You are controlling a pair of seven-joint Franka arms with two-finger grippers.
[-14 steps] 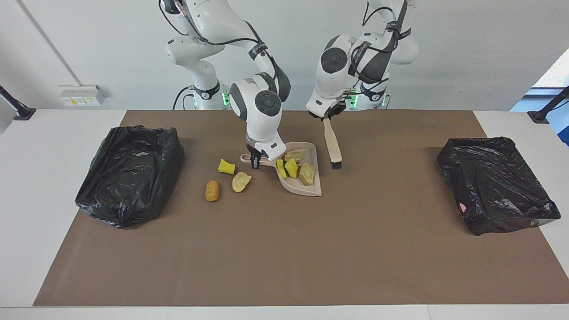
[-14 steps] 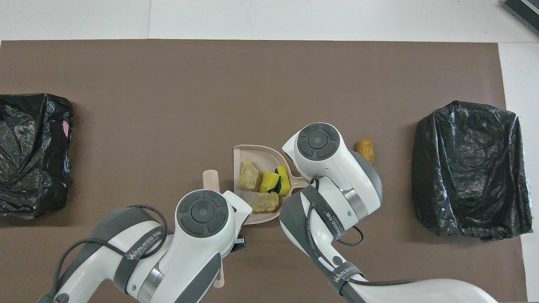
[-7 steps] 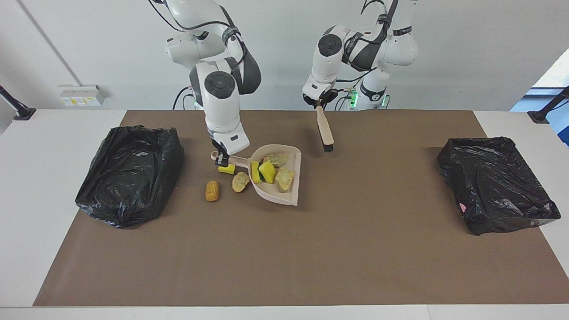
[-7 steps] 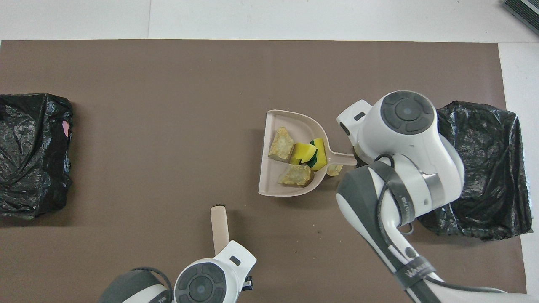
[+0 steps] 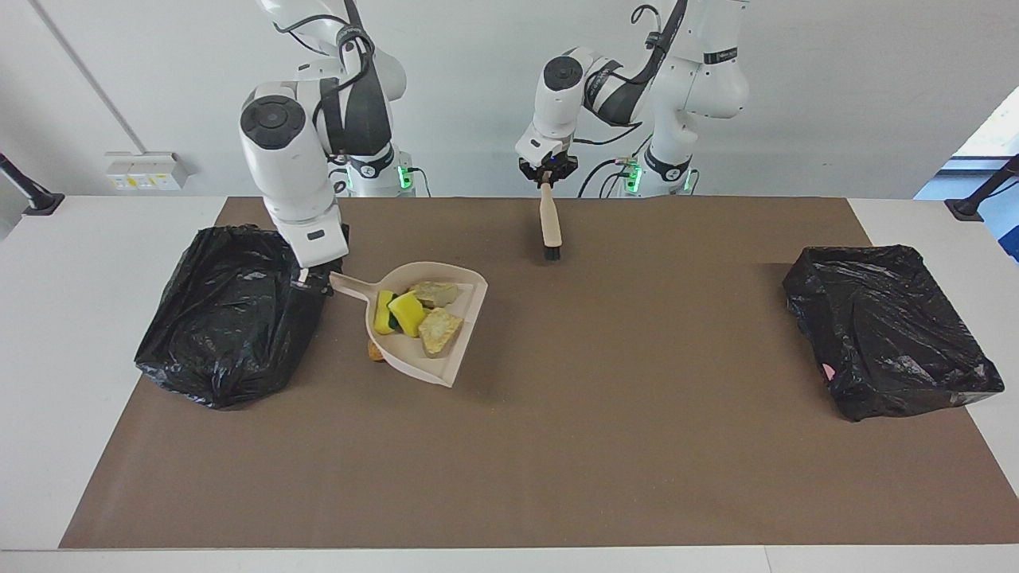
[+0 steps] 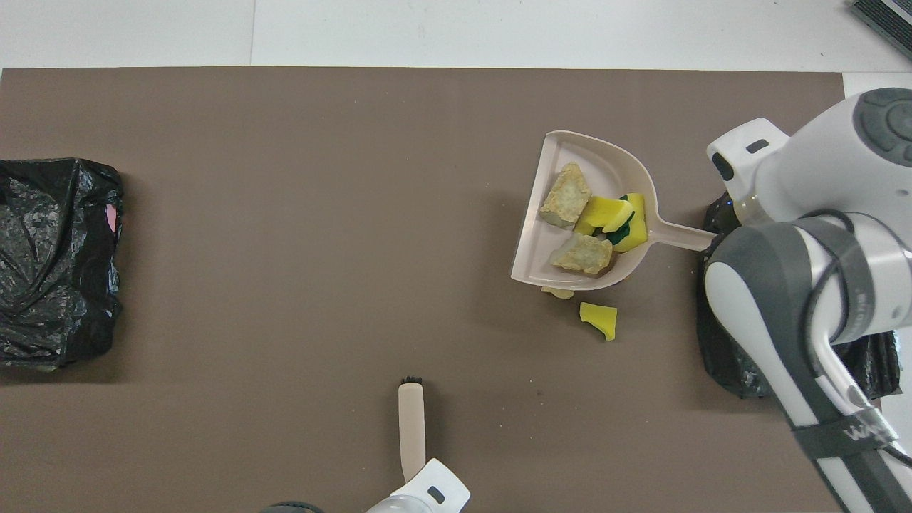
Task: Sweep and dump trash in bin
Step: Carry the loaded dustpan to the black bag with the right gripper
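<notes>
My right gripper (image 5: 312,277) is shut on the handle of the beige dustpan (image 5: 446,360) and holds it raised over the mat, beside the black-bagged bin (image 5: 231,310) at the right arm's end. In the pan (image 6: 570,151) lie yellow sponge chunks (image 5: 400,312) (image 6: 605,214) and two tan lumps (image 5: 439,329) (image 6: 566,203). On the mat below, a yellow chunk (image 6: 598,320) and a tan lump (image 6: 557,291) show in the overhead view. An orange-brown scrap (image 5: 374,350) peeks out under the pan. My left gripper (image 5: 546,181) is shut on the beige brush (image 5: 548,227) (image 6: 411,426), which hangs bristles down.
A second black-bagged bin (image 5: 888,330) (image 6: 53,260) stands at the left arm's end. A brown mat (image 5: 557,461) covers the table. My right arm covers most of the bin (image 6: 727,356) at its end in the overhead view.
My right gripper has carried the loaded dustpan up and toward the bin at the right arm's end. My left gripper has drawn the brush down and back toward the robots.
</notes>
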